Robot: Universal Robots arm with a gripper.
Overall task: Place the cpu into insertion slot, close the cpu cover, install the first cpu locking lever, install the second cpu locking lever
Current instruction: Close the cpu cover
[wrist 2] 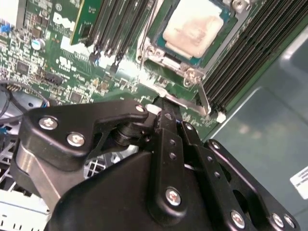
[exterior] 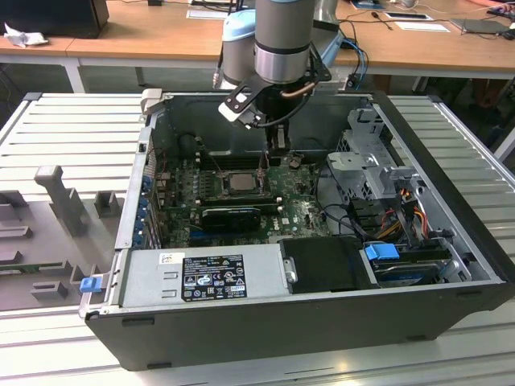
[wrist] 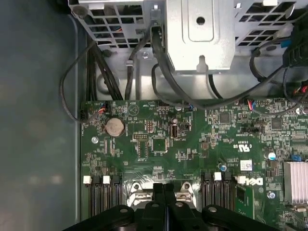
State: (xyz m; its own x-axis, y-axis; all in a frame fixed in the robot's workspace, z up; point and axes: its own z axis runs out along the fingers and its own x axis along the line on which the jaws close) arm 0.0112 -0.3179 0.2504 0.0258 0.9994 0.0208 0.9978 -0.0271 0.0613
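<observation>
Since the chip [wrist 2: 192, 29] already sits in the socket [exterior: 217, 185] with the cover still open, the gripper [wrist 2: 166, 102] hangs just beside a locking lever [wrist 2: 202, 98], its fingers pressed together, seemingly to push rather than grasp.

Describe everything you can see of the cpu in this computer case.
The cpu is a flat square chip with a pale silver-beige metal face, dully smeared, and a green rim. It lies flat, face up, in the open socket. The end effector sits beside it, not touching.
</observation>
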